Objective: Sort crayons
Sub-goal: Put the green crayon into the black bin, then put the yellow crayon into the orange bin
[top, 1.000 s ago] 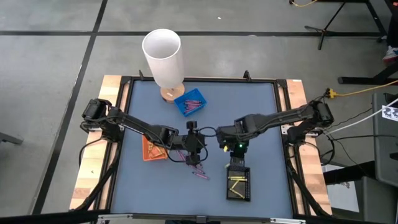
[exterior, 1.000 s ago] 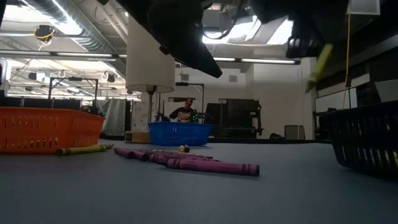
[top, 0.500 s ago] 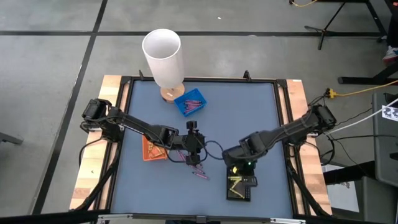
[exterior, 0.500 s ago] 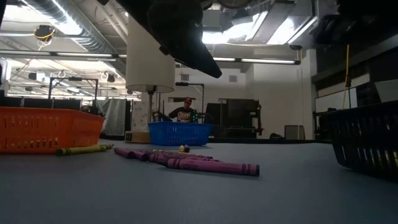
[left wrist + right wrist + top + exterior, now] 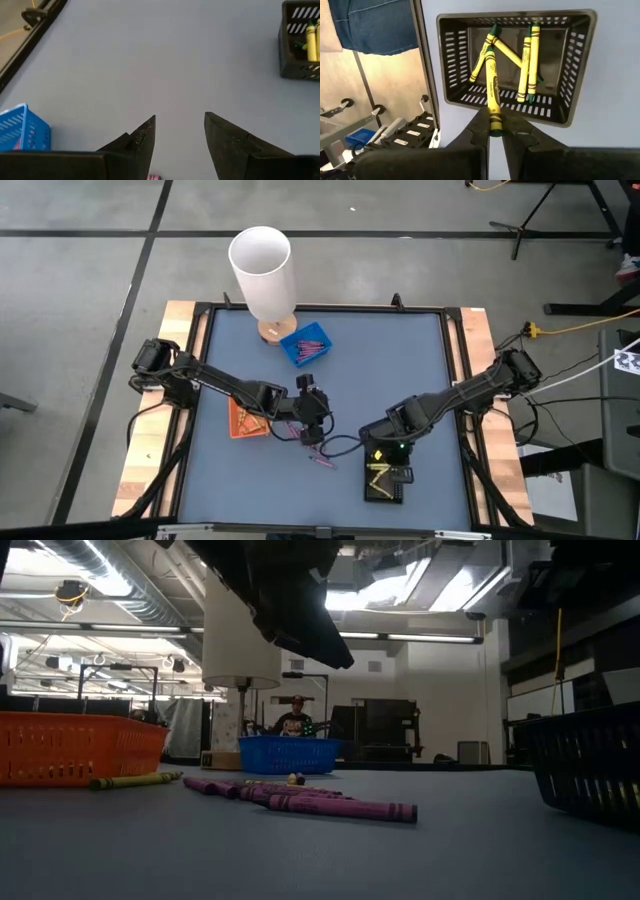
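Several purple crayons (image 5: pixel 340 806) and one yellow-olive crayon (image 5: pixel 135 780) lie loose on the grey table, near the orange tray (image 5: pixel 70 745). The purple ones also show in the high view (image 5: pixel 321 460). My left gripper (image 5: pixel 180 135) hangs open above them and holds nothing. My right gripper (image 5: pixel 494 131) hovers over the black tray (image 5: pixel 580 60) near the table's front edge and is shut on a yellow crayon (image 5: pixel 492 90). Several yellow crayons (image 5: pixel 530 60) lie in that tray. The blue tray (image 5: pixel 306 345) at the back holds purple-pink crayons. My right gripper pinches the yellow crayon by one end (image 5: pixel 495 122) between its two fingers. The fingers slant steeply downward and the crayon sticks out beyond their tips, roughly in line with them. It is lifted clear, and its free end (image 5: pixel 490 52) reaches over the black tray's opening.
A tall white cylinder on a wooden base (image 5: pixel 262 275) stands at the back left next to the blue tray. The orange tray (image 5: pixel 247 420) sits left of my left gripper. A raised frame (image 5: pixel 455 380) borders the table. A person (image 5: pixel 293 720) shows far behind it.
My right gripper has swung toward the table's near edge with the yellow crayon, from mid-table to above the black tray, and has slowed there. My left gripper has stayed in place and rolled slightly about its own axis. The loose crayons have not moved.
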Controlling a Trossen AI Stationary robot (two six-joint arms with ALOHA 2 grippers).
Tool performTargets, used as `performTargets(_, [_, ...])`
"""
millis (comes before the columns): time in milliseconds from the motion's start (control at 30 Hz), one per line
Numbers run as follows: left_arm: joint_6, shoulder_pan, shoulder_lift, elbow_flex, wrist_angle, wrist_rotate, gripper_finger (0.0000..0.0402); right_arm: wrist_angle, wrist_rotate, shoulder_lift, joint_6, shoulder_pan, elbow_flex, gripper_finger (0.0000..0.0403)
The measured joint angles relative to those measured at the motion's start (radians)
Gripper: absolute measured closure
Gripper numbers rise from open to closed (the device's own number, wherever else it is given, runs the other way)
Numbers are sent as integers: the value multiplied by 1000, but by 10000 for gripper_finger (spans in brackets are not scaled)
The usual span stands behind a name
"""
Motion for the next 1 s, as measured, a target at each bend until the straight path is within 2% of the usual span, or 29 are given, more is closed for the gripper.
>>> performTargets(100, [-27, 1, 0, 0, -33, -1, 248, 0, 15, 0, 1, 0, 0, 351])
performTargets(300, [-125, 1, 0, 0, -93, -8, 248, 0, 78, 0, 1, 0, 0, 274])
performTargets(433, [-222, 3, 0, 0, -116, -10, 248, 0, 97, 0, 1, 0, -1, 245])
performTargets(700, [-384, 13, 36, -1, -160, -10, 248, 8, 126, 0, 0, 0, -1, 235])
performTargets(1000, [-470, 43, 113, -1, -173, -5, 248, 35, 294, 0, -4, -2, -1, 235])
